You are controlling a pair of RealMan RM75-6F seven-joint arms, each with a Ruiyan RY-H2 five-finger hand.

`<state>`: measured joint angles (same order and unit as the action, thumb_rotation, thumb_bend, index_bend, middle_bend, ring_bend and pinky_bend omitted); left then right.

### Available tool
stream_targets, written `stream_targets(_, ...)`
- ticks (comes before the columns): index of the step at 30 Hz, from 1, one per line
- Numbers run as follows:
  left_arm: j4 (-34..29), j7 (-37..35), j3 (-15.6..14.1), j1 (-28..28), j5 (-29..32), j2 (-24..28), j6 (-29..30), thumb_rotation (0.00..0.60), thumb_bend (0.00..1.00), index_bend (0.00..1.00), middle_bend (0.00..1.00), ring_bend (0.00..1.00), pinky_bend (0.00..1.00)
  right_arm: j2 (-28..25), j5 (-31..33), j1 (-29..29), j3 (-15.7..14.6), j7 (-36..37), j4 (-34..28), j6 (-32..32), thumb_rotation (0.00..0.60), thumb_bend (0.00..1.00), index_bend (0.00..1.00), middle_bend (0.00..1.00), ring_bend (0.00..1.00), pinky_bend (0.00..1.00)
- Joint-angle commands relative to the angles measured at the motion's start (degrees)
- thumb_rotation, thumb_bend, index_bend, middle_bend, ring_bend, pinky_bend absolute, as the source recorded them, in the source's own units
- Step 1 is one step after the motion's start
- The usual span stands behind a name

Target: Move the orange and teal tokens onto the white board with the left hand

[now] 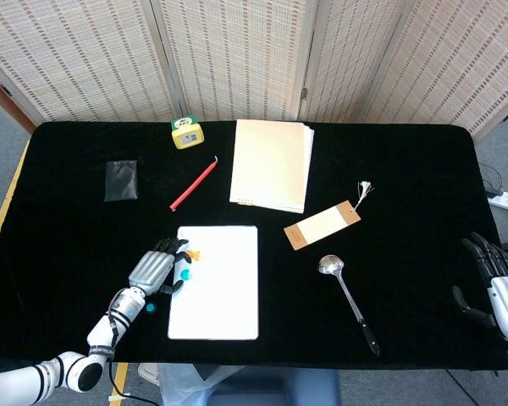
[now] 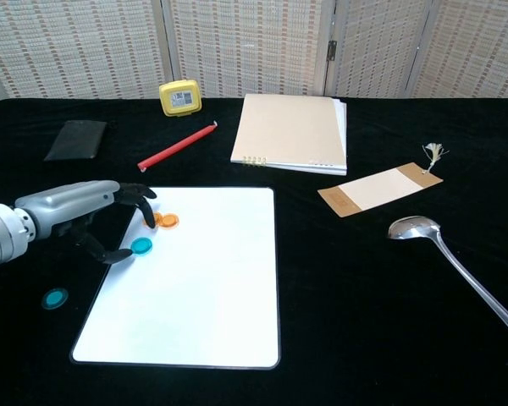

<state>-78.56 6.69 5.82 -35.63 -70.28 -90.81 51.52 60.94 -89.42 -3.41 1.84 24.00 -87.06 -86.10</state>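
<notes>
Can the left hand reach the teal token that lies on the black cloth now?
Probably yes: the loose teal token lies near the left hand, with nothing between them.

two views of one black table [image 1: 389, 178]

head view looks steeply down from high, taking in every edge — chest view sits lower and nearer, facing the screen; both share the white board [image 1: 216, 283] [image 2: 190, 275].

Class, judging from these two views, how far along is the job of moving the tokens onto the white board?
Done: two round orange tokens lie on the flat white board. In hand: the left hand is at a teal token on the board's left edge; whether it is released is unclear. Left: another teal token on the black cloth.
</notes>
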Motion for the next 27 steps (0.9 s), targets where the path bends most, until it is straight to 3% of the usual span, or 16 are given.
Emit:
stream_targets(1,-0.9,-0.1,-0.1,0.4,-0.3,0.7,0.9,0.600,0.42,0.31,0.10,0.00,0.00,-0.1,0.0,0.0,0.0,0.0,-0.1,0.0,0.600,0.48,0.00,0.00,0.00,0.00)
stream_targets(9,-4.8,-2.8,-2.2,3.5,-5.5,6.0,6.4,0.600,0.42,0.39,0.10,0.00,0.00,-0.4,-0.5,-0.1,0.1,-0.1,-0.7,-0.2,0.600,0.48,0.00,0.00,0.00,0.00)
stream_targets(16,-6.9,-5.7,-6.4,7.3,-11.9,9.9,11.8,0.600,0.42,0.42,0.10,0.00,0.00,-0.4,-1.3,-0.6,0.0,-0.5,-1.4,-0.1,0.600,0.48,0.00,0.00,0.01,0.00)
stream_targets(27,-5.6,-5.8,-11.0,11.5,-17.0,9.2,15.9,0.600,0.42,0.42,0.10,0.00,0.00,-0.5,-1.8,-1.0,-0.2,-1.0,-1.9,0.1,0.600,0.48,0.00,0.00,0.01,0.00)
